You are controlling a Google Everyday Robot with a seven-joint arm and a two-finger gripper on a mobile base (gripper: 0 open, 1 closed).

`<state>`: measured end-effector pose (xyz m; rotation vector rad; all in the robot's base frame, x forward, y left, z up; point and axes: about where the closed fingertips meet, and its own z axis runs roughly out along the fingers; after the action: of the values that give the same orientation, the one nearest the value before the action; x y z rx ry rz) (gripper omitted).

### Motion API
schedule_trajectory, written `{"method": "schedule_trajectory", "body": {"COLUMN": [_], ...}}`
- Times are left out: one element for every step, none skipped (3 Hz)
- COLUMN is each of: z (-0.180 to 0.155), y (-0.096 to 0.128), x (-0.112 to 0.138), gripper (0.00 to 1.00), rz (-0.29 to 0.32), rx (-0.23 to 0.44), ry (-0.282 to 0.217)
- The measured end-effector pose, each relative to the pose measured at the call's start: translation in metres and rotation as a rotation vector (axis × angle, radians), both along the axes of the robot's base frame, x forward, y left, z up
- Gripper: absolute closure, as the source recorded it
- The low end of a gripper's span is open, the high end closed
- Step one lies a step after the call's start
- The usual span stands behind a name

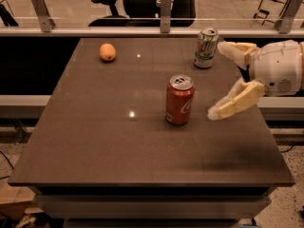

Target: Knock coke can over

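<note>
Dark brown and square, the surface (95,141) is carrying three things in the camera view. The coke can (179,100) is standing upright near its middle, silver top showing. The hand (216,80) is hovering just beside the can toward the view's right edge, not touching it, its two pale fingers (237,100) spreading wide and gripping nothing. A white-and-green can (205,48) is standing upright near the far edge, and an orange (108,52) is lying at the far left.
</note>
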<state>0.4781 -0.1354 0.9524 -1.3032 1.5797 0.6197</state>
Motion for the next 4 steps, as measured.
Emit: {"method": "schedule_trajectory", "body": {"z": [-0.010,-0.024,-0.035,-0.044], "y": [0.012,0.025,0.032,0.036], "x": [-0.003,-0.002,0.004,0.011], "gripper": [0.00,0.00,0.00,0.00], "rz": [0.021,0.043,0.054,0.076], "rx": [0.021,0.019,0.013,0.055], "ry": [0.014,0.044,0.064,0.081]}}
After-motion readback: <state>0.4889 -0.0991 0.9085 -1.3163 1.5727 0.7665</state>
